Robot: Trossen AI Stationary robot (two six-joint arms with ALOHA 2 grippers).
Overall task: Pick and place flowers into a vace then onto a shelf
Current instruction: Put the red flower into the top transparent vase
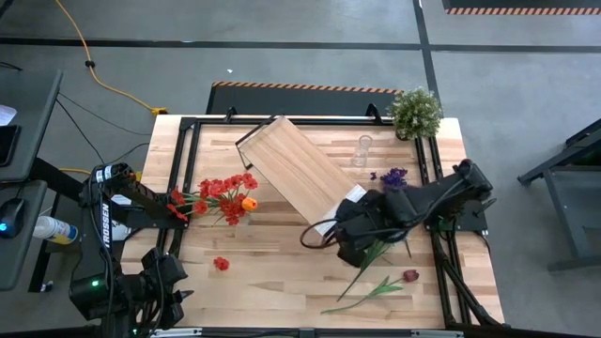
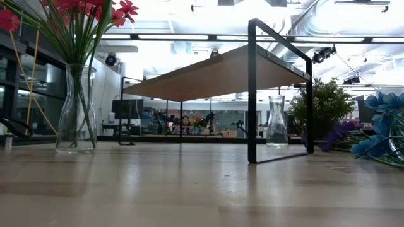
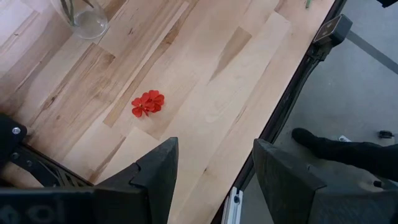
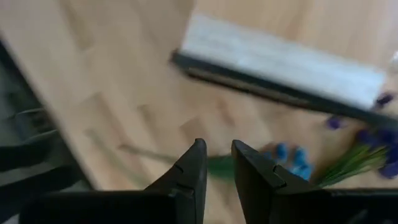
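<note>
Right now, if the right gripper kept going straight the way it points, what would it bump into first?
Probably the green flower stem lying on the table. The right gripper points down at it, fingers nearly together, with blue flowers just beside. How far above the stem it hangs is hard to tell.

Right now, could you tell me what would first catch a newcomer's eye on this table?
The red flowers standing in a glass vase near the table's left side. Next, the tilted wooden shelf across the middle, and the right end effector above a green stem with blue blooms.
</note>
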